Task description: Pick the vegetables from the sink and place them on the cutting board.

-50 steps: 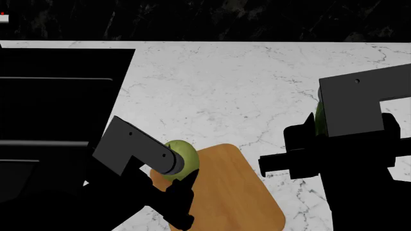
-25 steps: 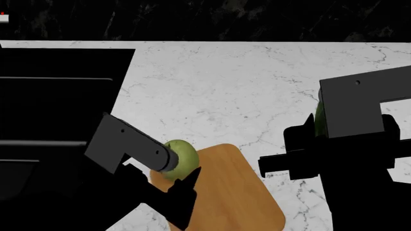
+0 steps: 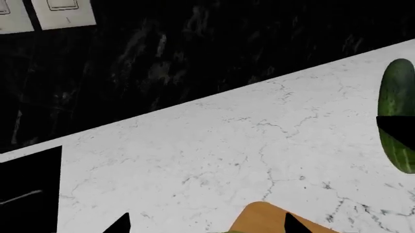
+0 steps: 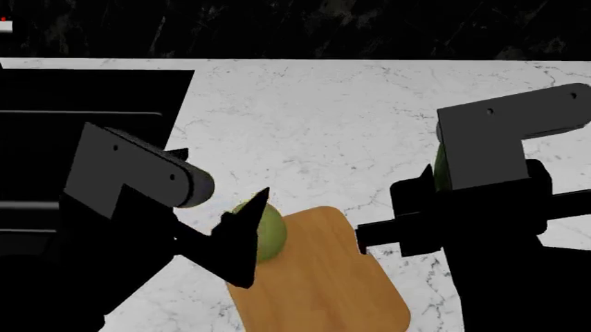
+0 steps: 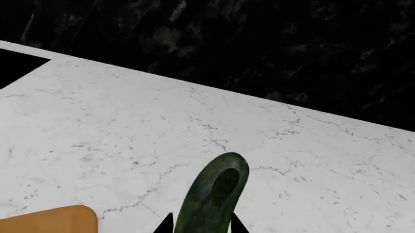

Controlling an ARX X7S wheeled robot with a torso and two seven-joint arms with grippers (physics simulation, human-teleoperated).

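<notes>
Since the earlier frames the left arm has lifted up and back toward the sink, uncovering the tomato, and the right arm has shifted slightly toward the board.

The white marbled countertop point(image 4: 323, 117) fills most of the head view, running back to a black marbled wall point(image 4: 305, 28). The black sink point(image 4: 83, 138) is cut into the countertop's left part. In the left wrist view, pale wall plates point(image 3: 63, 10) sit on that wall.

The orange-tan cutting board point(image 4: 323, 277) lies near the countertop's front edge, between the two arms. The yellow-green tomato point(image 4: 266, 228) rests on the board's far left corner.

The left gripper point(image 4: 240, 238) hangs just beside the tomato. Its dark fingertips stand apart at either side of the left wrist view, holding nothing, jaws spread.

The right gripper point(image 5: 201, 228) is clamped on the dark green cucumber point(image 5: 211, 196), which juts out from between the fingertips above bare countertop, off the board's right edge. In the head view only a green sliver of it shows behind the right arm.
</notes>
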